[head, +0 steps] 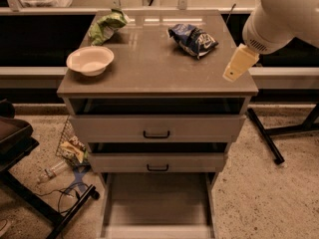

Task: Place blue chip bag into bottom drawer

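- Blue bag (193,39): dark, glossy foil with white lettering, crumpled, lying on the cabinet top (149,71) toward 1 o'clock.
- Gripper (240,62): pale yellow, over the top's 3 o'clock edge, apart from the bag. Cannot tell if it is open or closed.
- Bottom drawer (158,203): pulled out at 6 o'clock.

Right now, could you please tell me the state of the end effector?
End effector: above the cabinet top near its right front edge, apart from the blue chip bag; open or closed cannot be told.
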Motion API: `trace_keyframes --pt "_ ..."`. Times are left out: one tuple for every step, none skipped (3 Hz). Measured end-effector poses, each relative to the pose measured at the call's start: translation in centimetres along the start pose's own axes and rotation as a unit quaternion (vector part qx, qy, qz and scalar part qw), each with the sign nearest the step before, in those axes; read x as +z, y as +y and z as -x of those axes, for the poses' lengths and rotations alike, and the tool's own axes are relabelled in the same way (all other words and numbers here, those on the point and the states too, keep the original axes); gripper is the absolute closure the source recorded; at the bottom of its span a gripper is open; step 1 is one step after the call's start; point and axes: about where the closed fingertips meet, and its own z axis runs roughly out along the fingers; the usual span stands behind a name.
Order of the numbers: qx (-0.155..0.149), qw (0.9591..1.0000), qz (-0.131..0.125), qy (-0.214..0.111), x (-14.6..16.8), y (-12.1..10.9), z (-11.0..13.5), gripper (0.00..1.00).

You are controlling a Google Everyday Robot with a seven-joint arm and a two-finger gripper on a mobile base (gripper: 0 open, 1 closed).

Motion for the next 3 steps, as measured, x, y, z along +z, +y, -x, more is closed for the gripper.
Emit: trace_keyframes --pt "0.031 0.9991 0.003 -0.029 2.2 -0.3 1.7 0.00" --pt "0.080 0.9909 0.019 -0.106 8.3 -1.6 8.1 0.00" --pt "0.107 0.9820 0.031 -0.153 12.5 -2.7 12.4 0.00"
